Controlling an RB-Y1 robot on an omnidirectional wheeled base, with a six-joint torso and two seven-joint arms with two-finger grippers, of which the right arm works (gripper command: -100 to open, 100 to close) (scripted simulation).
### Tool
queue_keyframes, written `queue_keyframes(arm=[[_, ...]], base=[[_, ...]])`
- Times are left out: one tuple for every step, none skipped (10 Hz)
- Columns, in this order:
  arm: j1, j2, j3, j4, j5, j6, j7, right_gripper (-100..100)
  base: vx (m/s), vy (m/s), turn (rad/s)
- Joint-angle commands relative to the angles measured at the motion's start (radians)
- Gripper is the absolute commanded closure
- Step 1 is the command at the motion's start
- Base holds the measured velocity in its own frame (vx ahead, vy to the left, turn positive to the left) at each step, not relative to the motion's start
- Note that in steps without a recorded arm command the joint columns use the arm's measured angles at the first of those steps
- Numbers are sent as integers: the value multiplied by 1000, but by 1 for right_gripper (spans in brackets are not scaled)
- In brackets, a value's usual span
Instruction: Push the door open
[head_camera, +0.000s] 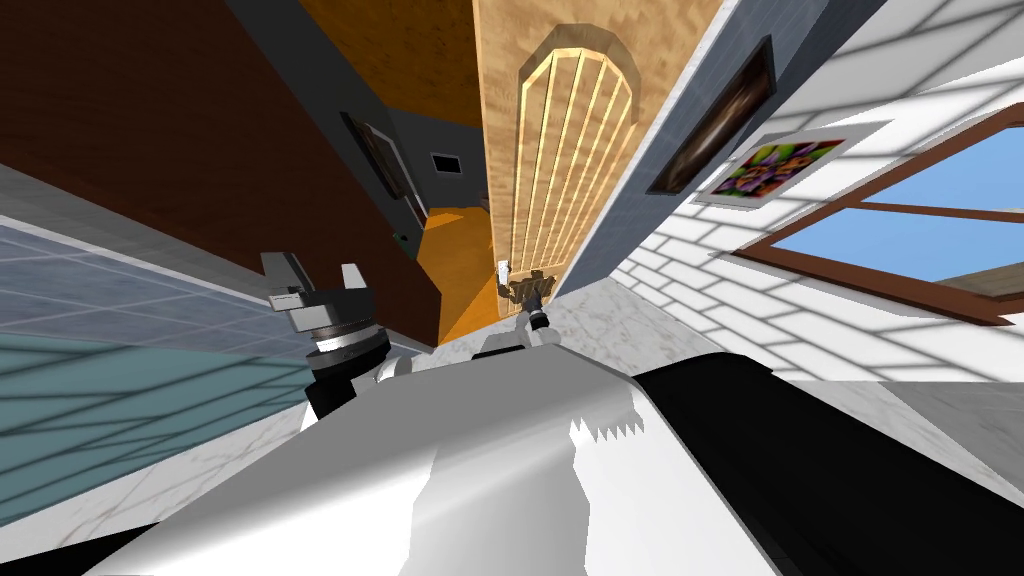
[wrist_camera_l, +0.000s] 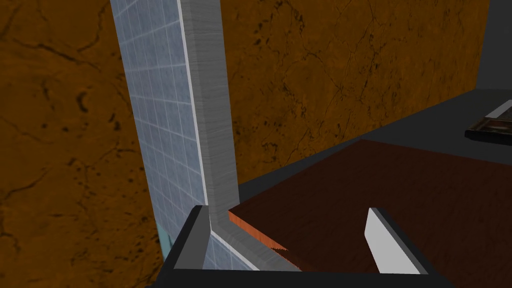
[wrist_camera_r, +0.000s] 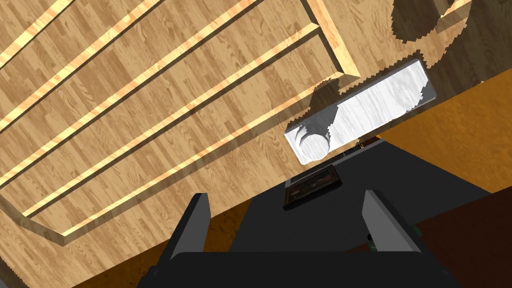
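Pale wood straight ahead in the head view: door (head_camera: 575, 150) at far middle, with an arched, ribbed panel on its face and a white handle (head_camera: 504, 270) low on its left edge. Already a little ajar by the look of it, with orange floor (head_camera: 455, 260) in the gap to the left. Right gripper (head_camera: 528, 292) up close to the door, just right of the handle; touching or not, cannot tell. Left gripper (head_camera: 318, 290) nearer and well off to the left, beside a dark brown wall (head_camera: 150, 130).

Over to the left wrist view: fingers (wrist_camera_l: 387, 245) wide apart, gripping nothing, touching nothing. Brown wall and a grey post (wrist_camera_l: 210, 125) beyond.

Now the right wrist view: fingers (wrist_camera_r: 387, 225) spread wide too, empty, wood grain close ahead, handle with its round knob just past the fingertips.

Judging the door: stiff, solid, probably weighty on its hinges, nothing fragile. Smooth face, so likely slippery under thin blades. No grip needed. Best pressed flat on the wood near the handle edge, far from the hinges, for the easiest swing. Ribs possibly handy as a stop against sliding.
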Motion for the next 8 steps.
queue_keyframes(arm=[[-3,3,1,9,50,9,-3,-100],[-3,3,1,9,60,9,-3,-100],[-6,7,3,22,100,21,-7,-100],[-6,7,3,22,118,21,-7,-100],[-9,12,4,35,153,33,-12,-100],[-9,12,4,35,173,33,-12,-100],[-11,17,6,47,208,45,-16,-100],[-11,17,6,47,228,45,-16,-100]], base=[[24,-39,61],[8,-17,15],[24,-21,84],[24,-26,42],[29,-35,71],[24,-34,41],[28,-43,79],[22,-40,41]])
